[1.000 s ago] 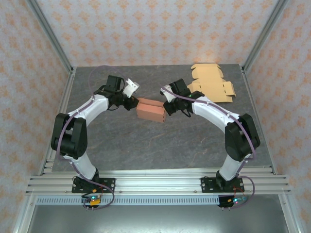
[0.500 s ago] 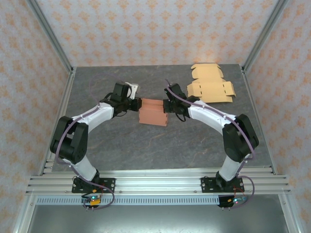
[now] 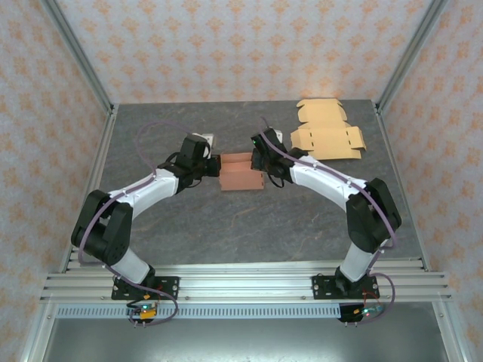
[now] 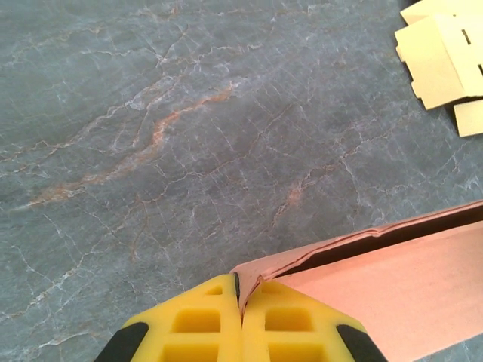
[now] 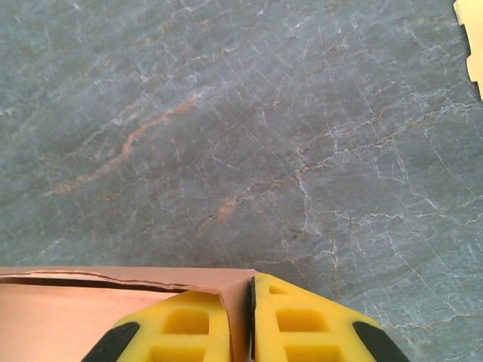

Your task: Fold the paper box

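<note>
1. The paper box (image 3: pixel 240 173) is held up mid-surface (image 3: pixel 226 226), between both arms.
2. The left hand (image 4: pixel 240 305) is clamped on one end wall and the right hand (image 5: pixel 250 305) on the other, probably so the box can be braced for folding.

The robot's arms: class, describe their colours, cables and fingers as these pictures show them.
Both the left arm and right arm have white link shells with black joints. A thin lilac cable runs loosely along each. The fingers are bright yellow blocks with square recessed pockets and black outer corners.
</note>
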Tool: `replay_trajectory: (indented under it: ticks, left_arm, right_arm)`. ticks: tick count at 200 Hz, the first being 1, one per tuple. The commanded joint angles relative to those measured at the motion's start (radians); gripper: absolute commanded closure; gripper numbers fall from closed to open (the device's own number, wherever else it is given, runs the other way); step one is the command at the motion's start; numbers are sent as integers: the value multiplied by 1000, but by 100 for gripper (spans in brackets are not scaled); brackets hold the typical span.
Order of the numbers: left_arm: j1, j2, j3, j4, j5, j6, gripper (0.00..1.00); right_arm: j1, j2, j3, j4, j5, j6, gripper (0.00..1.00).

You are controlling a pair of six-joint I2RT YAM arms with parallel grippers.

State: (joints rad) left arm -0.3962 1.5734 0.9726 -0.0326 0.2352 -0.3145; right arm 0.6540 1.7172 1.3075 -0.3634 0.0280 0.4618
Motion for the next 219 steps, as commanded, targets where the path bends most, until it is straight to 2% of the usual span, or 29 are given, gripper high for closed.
replay_trajectory:
  ticks: [1, 53, 101, 128, 197, 219]
  left_arm:
    - [-29, -38, -38, 59, -59, -31, 97]
    - [-60, -49, -64, 95, -132, -45, 97]
    - [-103, -24, -64, 102, -192, -43, 97]
    - [-114, -18, -64, 100, -202, -40, 97]
    - [-156, -13, -109, 143, -244, -55, 97]
    - [-171, -12, -118, 151, -258, -57, 97]
  right_arm:
    - [15, -21, 52, 26, -14, 60, 88]
    - [15, -8, 73, -14, -12, 39, 88]
    - [0, -21, 14, -8, -16, -76, 88]
    - [-36, -48, -35, 25, -81, -43, 89]
    - [-60, -71, -119, 89, -127, 5, 90]
    - [-68, -85, -132, 93, -129, 2, 87]
